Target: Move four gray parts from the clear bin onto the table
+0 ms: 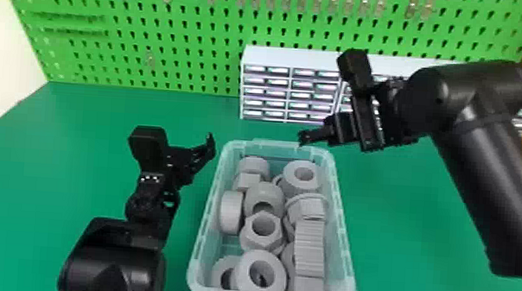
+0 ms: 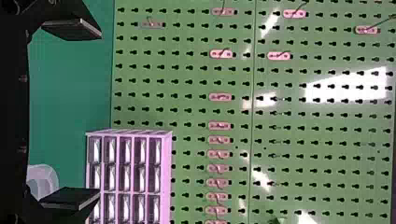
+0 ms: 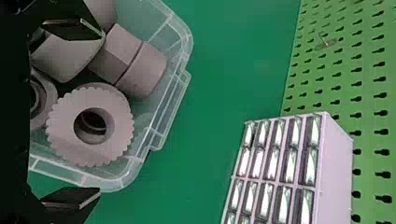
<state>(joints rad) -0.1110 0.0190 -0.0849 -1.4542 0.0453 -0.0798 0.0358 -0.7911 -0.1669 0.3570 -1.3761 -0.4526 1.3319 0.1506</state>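
The clear bin [image 1: 350,252] stands on the green table and holds several gray parts, among them a hex-faced one [image 1: 248,237] near its middle and a ring-shaped one [image 1: 290,179] at its far right corner. Left of the bin's far end, my left gripper [image 1: 210,146] is open and empty; the left wrist view shows the left gripper [image 2: 88,114] spread wide. My right gripper [image 1: 303,137] is above the bin's far right rim. In the right wrist view the right gripper [image 3: 91,114] stands open, a ridged gray part [image 3: 65,133] in view between its fingers, not held.
A white cabinet of small drawers [image 1: 291,58] stands behind the bin, against a green pegboard [image 1: 150,32] with small hooks. The green table [image 1: 24,176] extends on both sides of the bin. The right forearm spans the right side.
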